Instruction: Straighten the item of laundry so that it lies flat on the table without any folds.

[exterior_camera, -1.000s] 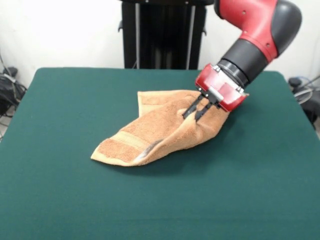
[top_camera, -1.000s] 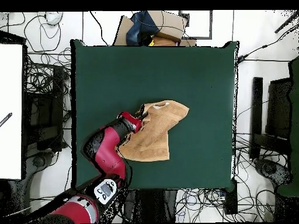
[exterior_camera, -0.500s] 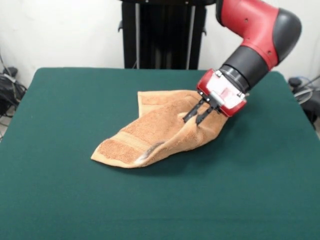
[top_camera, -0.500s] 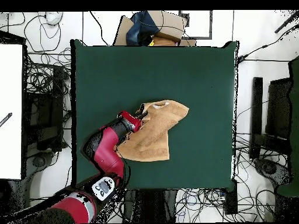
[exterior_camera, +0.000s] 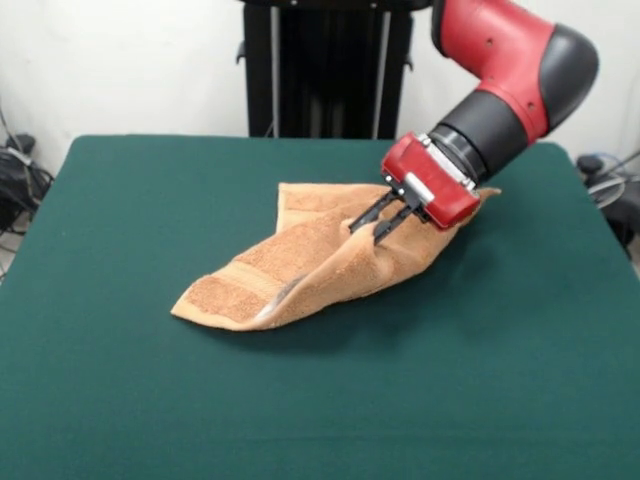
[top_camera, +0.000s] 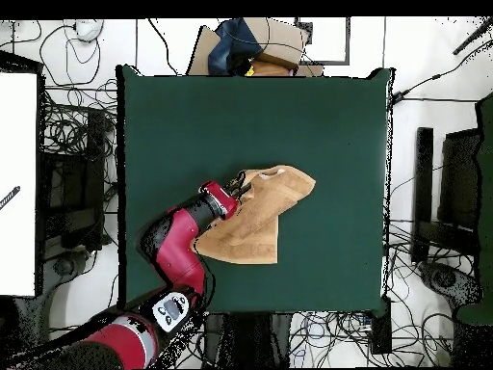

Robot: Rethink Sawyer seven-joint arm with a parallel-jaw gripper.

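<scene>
Orange-tan towel [exterior_camera: 300, 265] is lying bunched near the middle of the green tabletop [exterior_camera: 120, 400]. We are pinching its raised fold with our tool [exterior_camera: 366, 226] closed on it; its long axis is running away from the tool toward the front-left corner.

- The front view looks across the worktop [exterior_camera: 120, 400] from its near edge, from well above and steeply downward.
- The overhead view looks straight down from high up, taking in the whole worktop [top_camera: 318, 125] plus surrounding cables.
- Both views share the green worktop surface.
</scene>
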